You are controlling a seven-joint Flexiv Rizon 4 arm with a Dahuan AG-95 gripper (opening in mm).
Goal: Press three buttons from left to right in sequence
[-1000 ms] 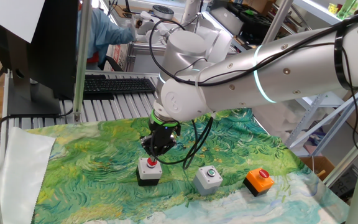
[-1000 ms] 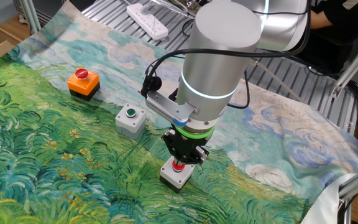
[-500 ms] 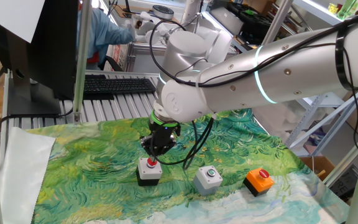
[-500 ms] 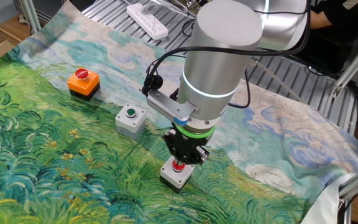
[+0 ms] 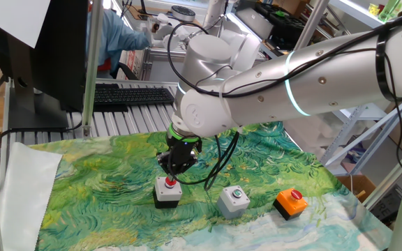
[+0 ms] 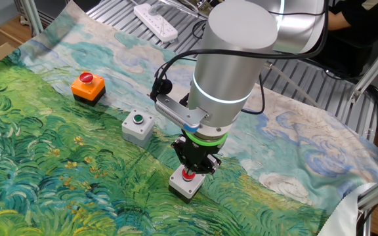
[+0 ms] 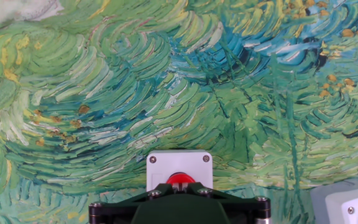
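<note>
The three buttons stand in a row on the painted cloth. The black-and-white box with red button point(image 5: 167, 192) is at the left, the grey box with green button point(image 5: 234, 201) in the middle, and the orange box with red button point(image 5: 289, 202) at the right. My gripper point(image 5: 172, 176) points straight down with its tips on the first box's red button point(image 6: 187, 176). In the hand view the fingertips sit together on the red button point(image 7: 180, 178) of the white-topped box point(image 7: 179, 163). The other fixed view shows the grey box point(image 6: 138, 126) and the orange box point(image 6: 88, 86) apart from the gripper point(image 6: 188, 172).
The green and blue painted cloth point(image 5: 103, 181) covers the table. A keyboard point(image 5: 131, 95) lies behind it and a power strip point(image 6: 156, 19) at the far edge. A white sheet point(image 5: 26, 188) hangs at the left. The arm's cable loops beside the first box.
</note>
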